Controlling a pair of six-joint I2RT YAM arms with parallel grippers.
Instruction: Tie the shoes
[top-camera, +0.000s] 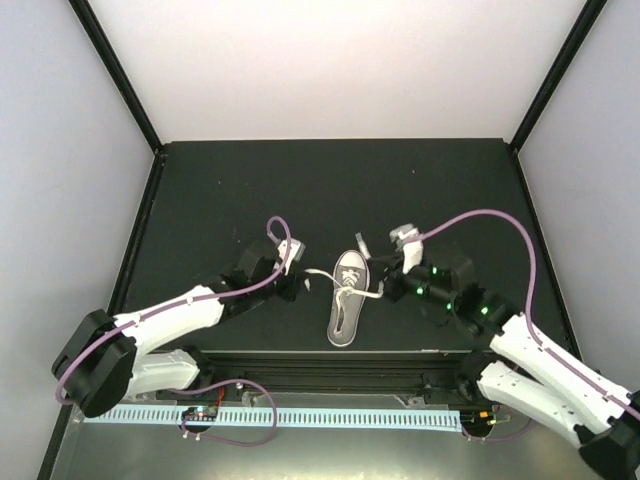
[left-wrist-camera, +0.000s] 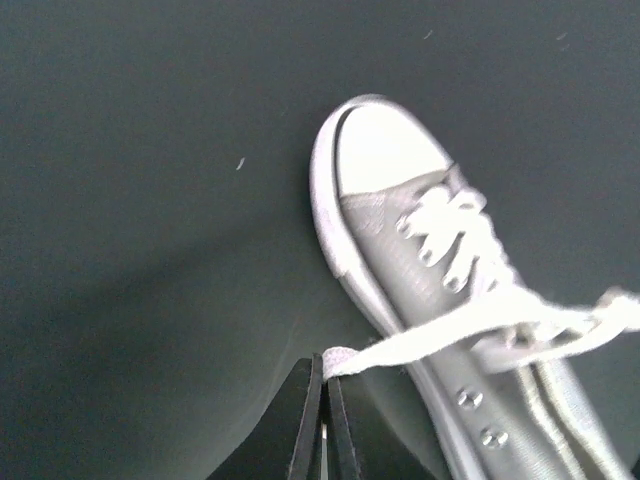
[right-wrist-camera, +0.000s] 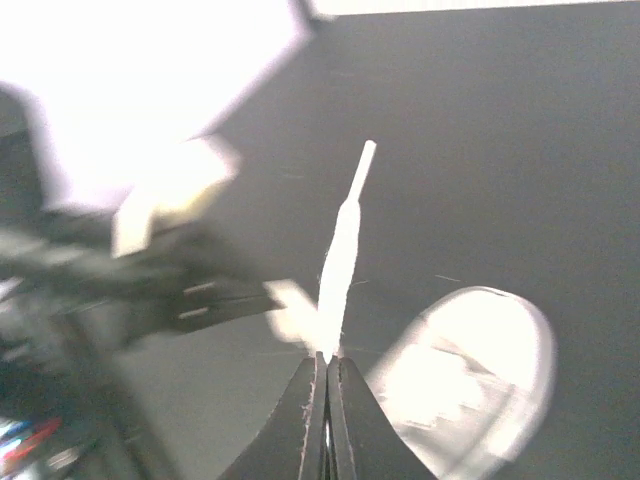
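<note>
The grey sneaker (top-camera: 346, 303) with white sole and toe cap lies in the middle of the dark table, toe toward the back. Its white laces cross over the tongue. My left gripper (top-camera: 300, 283) sits just left of the shoe and is shut on the left lace; in the left wrist view the gripper (left-wrist-camera: 325, 362) pinches the lace (left-wrist-camera: 420, 338) beside the shoe (left-wrist-camera: 420, 250). My right gripper (top-camera: 384, 276) sits just right of the shoe, shut on the right lace. In the right wrist view the gripper (right-wrist-camera: 327, 358) holds the lace (right-wrist-camera: 342, 255), whose end sticks up, with the toe cap (right-wrist-camera: 470, 370) behind.
The dark table (top-camera: 330, 190) is bounded by white walls and black frame posts. A black rail and a white perforated strip (top-camera: 300, 413) run along the near edge. Purple cables loop over both arms.
</note>
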